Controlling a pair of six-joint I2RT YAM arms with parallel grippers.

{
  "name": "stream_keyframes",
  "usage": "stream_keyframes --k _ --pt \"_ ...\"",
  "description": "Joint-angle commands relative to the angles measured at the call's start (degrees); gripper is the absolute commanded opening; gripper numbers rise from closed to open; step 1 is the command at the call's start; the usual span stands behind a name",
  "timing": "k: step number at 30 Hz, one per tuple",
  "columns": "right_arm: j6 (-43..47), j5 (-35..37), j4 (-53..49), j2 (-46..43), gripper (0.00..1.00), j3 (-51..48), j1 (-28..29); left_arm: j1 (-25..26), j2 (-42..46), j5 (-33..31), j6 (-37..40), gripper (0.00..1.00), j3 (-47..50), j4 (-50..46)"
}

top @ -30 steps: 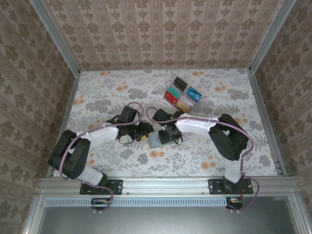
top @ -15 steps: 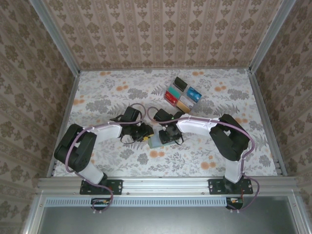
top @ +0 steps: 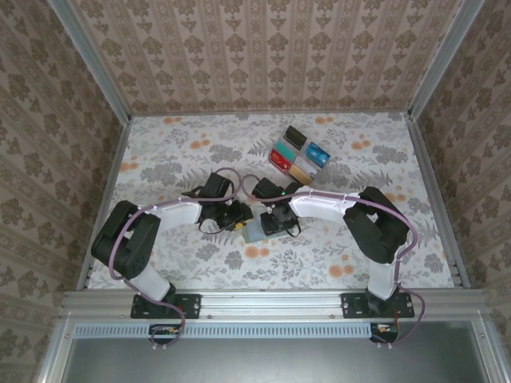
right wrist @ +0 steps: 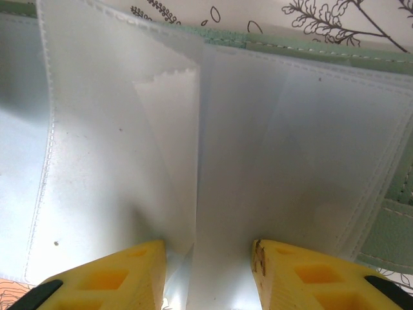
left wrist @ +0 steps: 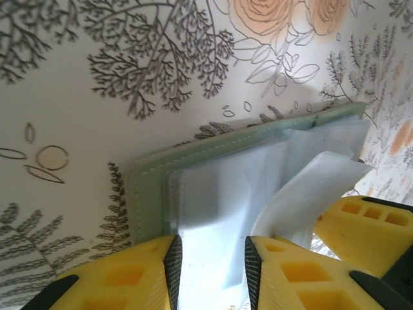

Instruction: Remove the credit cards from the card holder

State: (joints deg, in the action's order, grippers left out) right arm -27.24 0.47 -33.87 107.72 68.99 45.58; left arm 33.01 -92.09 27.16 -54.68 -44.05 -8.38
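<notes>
Card holder (top: 254, 230) lies open on the flowered table (top: 168, 152), pale pockets up, with both grippers down on it. The left gripper (left wrist: 211, 258) and the right gripper (right wrist: 210, 255) each have jaws parted, straddling a loose pocket sheet and pinching nothing. The credit cards (top: 299, 155) lie beyond the card holder, well apart from it.

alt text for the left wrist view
A sage-green folding card holder lies open on a floral tablecloth, showing its pale translucent pockets. The left gripper stands over the pockets with its yellow fingers apart.
</notes>
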Motion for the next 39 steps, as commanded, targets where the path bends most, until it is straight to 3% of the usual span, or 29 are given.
stream_keyframes --k 1,13,24,39 --pt "-0.44 -0.93 -0.59 2.84 0.43 -2.30 -0.35 0.21 0.93 -1.72 2.64 0.35 -1.53 -3.65" --pt "-0.28 -1.22 -0.86 3.04 0.42 -1.93 -0.36 0.30 -1.51 1.85 2.91 0.28 -2.03 0.41" --pt "-0.34 -1.67 -0.35 2.63 0.41 -2.27 -0.46 0.34 -2.46 0.71 3.04 0.32 -1.37 0.05" --pt "-1.98 -14.59 10.71 -3.83 0.41 -8.52 -4.07 1.09 -6.25 9.32 1.72 0.32 -2.31 11.11"
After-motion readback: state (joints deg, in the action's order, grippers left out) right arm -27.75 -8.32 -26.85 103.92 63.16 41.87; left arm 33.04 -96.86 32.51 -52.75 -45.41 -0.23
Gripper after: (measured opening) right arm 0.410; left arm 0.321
